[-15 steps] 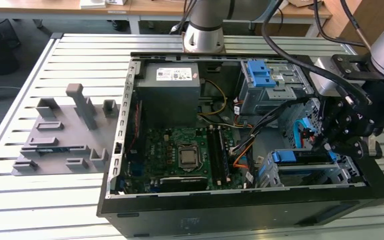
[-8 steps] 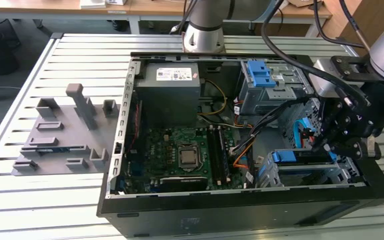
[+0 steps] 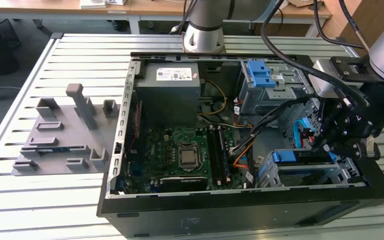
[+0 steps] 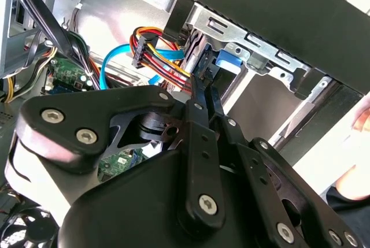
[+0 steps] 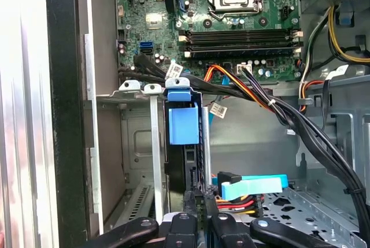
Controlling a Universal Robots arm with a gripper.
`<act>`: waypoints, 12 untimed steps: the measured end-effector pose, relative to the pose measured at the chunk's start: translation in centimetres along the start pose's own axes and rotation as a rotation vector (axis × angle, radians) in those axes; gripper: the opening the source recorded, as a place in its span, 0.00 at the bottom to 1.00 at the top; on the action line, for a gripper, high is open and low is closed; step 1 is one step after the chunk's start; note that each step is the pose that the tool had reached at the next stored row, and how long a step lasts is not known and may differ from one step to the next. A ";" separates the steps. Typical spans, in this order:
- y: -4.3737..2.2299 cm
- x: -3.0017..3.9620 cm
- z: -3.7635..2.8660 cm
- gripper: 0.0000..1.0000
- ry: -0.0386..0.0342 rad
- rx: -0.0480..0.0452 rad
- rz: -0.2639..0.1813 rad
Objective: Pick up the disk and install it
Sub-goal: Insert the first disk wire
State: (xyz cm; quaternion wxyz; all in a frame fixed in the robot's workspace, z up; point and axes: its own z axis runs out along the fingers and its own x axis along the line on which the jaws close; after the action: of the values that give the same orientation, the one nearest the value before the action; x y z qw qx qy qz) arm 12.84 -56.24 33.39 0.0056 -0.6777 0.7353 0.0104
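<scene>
Exterior view, left to right: grey fixture plate [image 3: 62,132] with upright blocks on the slatted table [image 3: 18,90]; open computer case [image 3: 245,205] lying on its side, power supply box [image 3: 168,82] and green circuit board [image 3: 185,155] inside; blue latch [image 3: 260,75] on the upper bay.

The disk [image 3: 297,157] sits in the metal drive cage [image 3: 349,175] at the case's front corner, blue rail end showing; in the first wrist view [image 5: 184,125] it stands slotted between cage rails.

Gripper [image 3: 339,146] is right over the disk, fingers [image 5: 199,222] drawn narrow at its edge; cannot tell if clamped.
</scene>
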 end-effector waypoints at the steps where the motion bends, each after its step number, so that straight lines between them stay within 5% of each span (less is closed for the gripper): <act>1: 0.00 0.00 0.00 0.16 0.0000 0.0000 0.001; 12: -0.02 0.12 0.08 0.16 -0.0002 -0.0008 0.003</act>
State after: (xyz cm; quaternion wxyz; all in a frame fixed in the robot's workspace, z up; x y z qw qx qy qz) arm 12.85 -56.37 33.31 0.0054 -0.6767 0.7361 0.0108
